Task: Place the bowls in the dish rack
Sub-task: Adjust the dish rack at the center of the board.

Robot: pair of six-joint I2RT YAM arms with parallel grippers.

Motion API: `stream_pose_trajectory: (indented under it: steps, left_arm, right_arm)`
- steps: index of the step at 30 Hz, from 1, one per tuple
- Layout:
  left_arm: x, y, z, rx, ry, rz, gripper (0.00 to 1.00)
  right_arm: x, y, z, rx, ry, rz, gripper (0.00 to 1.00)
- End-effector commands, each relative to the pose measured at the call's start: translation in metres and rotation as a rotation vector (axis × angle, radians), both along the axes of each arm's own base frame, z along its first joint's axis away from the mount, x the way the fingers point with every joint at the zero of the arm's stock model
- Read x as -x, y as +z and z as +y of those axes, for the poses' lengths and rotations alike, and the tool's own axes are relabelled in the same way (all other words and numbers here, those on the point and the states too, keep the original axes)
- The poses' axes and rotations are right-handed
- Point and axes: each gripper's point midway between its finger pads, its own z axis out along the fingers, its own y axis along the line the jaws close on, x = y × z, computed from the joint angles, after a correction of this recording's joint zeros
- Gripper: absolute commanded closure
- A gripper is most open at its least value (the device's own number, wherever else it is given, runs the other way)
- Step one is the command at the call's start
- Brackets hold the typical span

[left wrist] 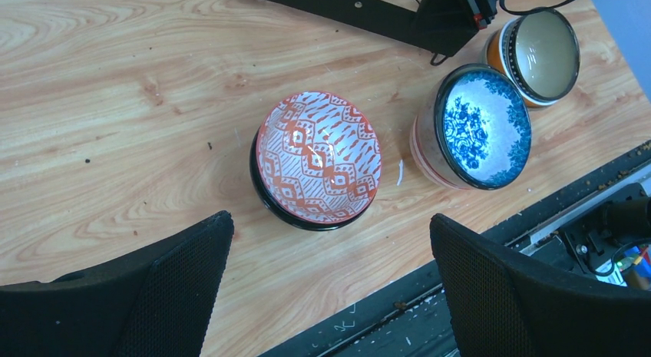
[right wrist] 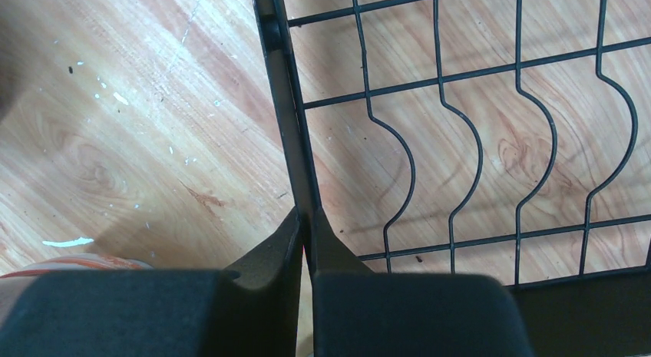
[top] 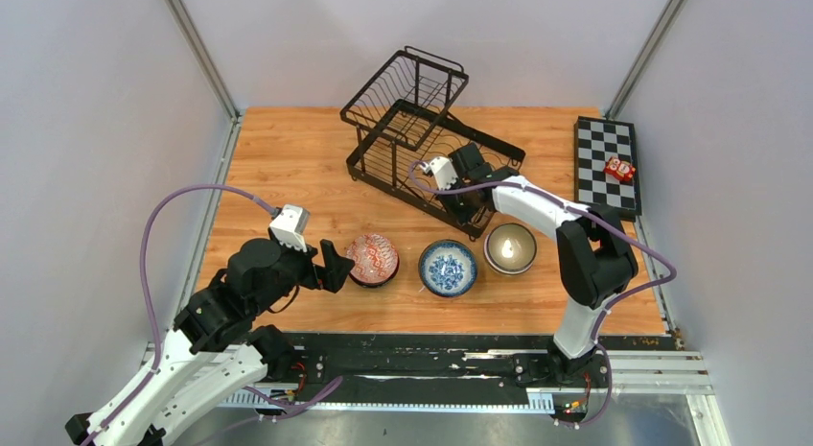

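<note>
**A:** Nearest us, the left gripper [top: 328, 268] hangs with its jaws spread wide, just beside the red-patterned round ceramic bowl [top: 372, 258].

**B:** We see that bowl sitting on the light wooden table [top: 288, 168]. To its right is a blue-and-white floral bowl [top: 448, 268], then a cream-lined bowl with an orange outside [top: 510, 247]. That makes three in a row.

**A:** Just behind them, the right gripper [right wrist: 305, 230] has its jaws pinched together on the near edge rail of the black wire two-tier dish rack [top: 412, 129].

**B:** We find that rack standing askew at the table's far middle. At far right, a black-and-white checkered board [top: 606, 163] carries a small red object [top: 619, 168].
</note>
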Motion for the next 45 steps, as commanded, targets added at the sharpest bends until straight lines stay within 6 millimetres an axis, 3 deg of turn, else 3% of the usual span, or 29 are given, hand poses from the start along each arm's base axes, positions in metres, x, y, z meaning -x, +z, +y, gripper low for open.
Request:
stream_pose_trajectory:
  steps: [1,17,28,34,39,45]
  left_arm:
    - [0.000,0.002,0.000,-0.005,-0.008,-0.010,0.00]
    - [-0.001,0.000,0.000,-0.008,0.001,-0.004,0.00]
    - [0.000,-0.001,0.000,-0.007,0.001,-0.001,0.00]
    - [-0.001,-0.003,0.001,-0.010,0.007,0.006,0.00]
    - [-0.001,-0.002,0.002,-0.008,0.017,0.007,0.00]
    - [-0.004,-0.005,0.001,-0.013,0.026,0.020,0.00]
  right_arm:
    - [-0.019,0.013,-0.001,-0.029,-0.142,-0.030,0.97]
    - [-0.045,0.036,0.063,-0.166,-0.435,-0.172,0.97]
    - [-0.036,0.042,0.102,-0.236,-0.561,-0.271,0.97]
    - [-0.036,0.048,0.131,-0.275,-0.511,-0.272,0.97]
    - [-0.033,0.062,0.133,-0.275,-0.480,-0.295,0.77]
    - [-0.026,0.085,0.109,-0.224,-0.466,-0.368,0.55]
